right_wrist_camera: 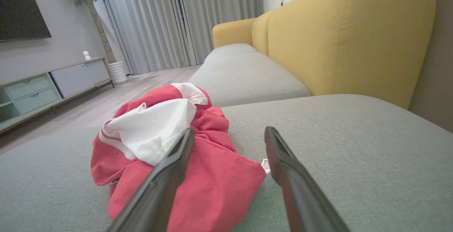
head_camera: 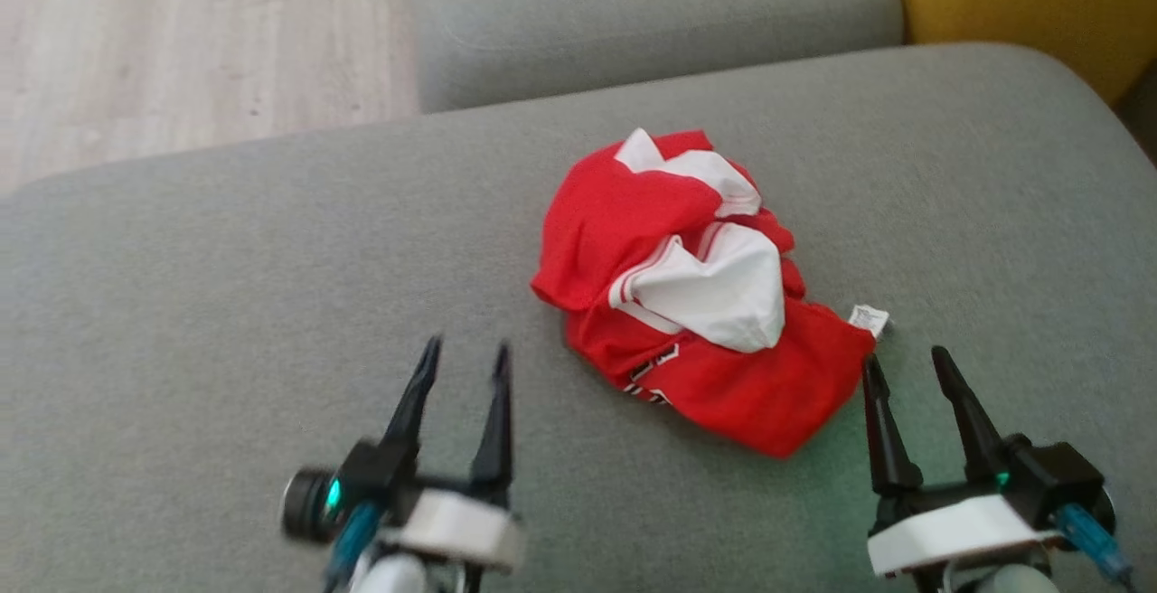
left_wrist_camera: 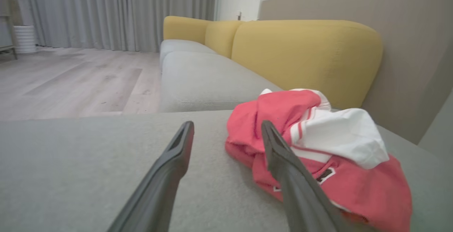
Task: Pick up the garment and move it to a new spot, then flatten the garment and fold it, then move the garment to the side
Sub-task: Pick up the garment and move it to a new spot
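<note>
Red-and-white garment (head_camera: 696,295): we see it bunched in a loose heap on the grey seat cushion (head_camera: 226,304), a little right of the cushion's middle and well clear of its far and left edges. A small white tag (head_camera: 870,317) sticks out on the heap's right side.
Left gripper (head_camera: 468,346): fingers apart with nothing between them, over bare cushion just left of the heap's near side, and apart from the cloth.
Right gripper (head_camera: 904,360): fingers apart and empty, at the heap's near right corner just beneath the tag. We cannot tell whether its left finger touches the cloth.
Done so far: the garment lies free of both grippers. We cannot tell whether this is its new spot.
Left to do: we judge most of the task remains. The cloth is neither flattened nor folded, and it has not been set at the cushion's side.
</note>
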{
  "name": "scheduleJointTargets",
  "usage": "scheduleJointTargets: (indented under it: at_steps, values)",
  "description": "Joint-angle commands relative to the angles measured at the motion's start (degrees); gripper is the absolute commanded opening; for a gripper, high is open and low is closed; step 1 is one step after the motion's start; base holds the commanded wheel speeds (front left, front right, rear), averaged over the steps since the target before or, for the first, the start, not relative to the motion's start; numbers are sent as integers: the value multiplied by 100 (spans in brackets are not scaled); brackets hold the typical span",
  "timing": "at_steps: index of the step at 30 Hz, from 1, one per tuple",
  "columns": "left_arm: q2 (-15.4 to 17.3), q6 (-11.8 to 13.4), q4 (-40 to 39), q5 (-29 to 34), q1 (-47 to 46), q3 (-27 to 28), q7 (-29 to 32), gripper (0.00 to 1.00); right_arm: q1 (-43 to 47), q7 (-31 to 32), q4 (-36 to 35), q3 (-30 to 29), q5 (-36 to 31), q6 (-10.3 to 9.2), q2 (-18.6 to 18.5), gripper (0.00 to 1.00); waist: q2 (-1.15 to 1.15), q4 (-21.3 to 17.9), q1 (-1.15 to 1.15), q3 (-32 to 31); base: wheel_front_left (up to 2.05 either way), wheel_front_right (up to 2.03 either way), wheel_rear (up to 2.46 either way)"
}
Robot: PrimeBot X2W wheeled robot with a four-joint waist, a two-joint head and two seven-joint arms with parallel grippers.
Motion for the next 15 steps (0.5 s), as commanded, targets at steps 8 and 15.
scheduleJointTargets:
  at_steps: [8,15]
  values:
    - [75,-48,-405,351,295,530,-62,100,18,-16,-204,143,-68,-5,-18,100,0,19,1,-110,0,0,0]
    - [-40,-402,140,695,-974,2,574,100,-61,-16,-211,240,-171,-5,-18,100,0,-294,1,221,0,0,0]
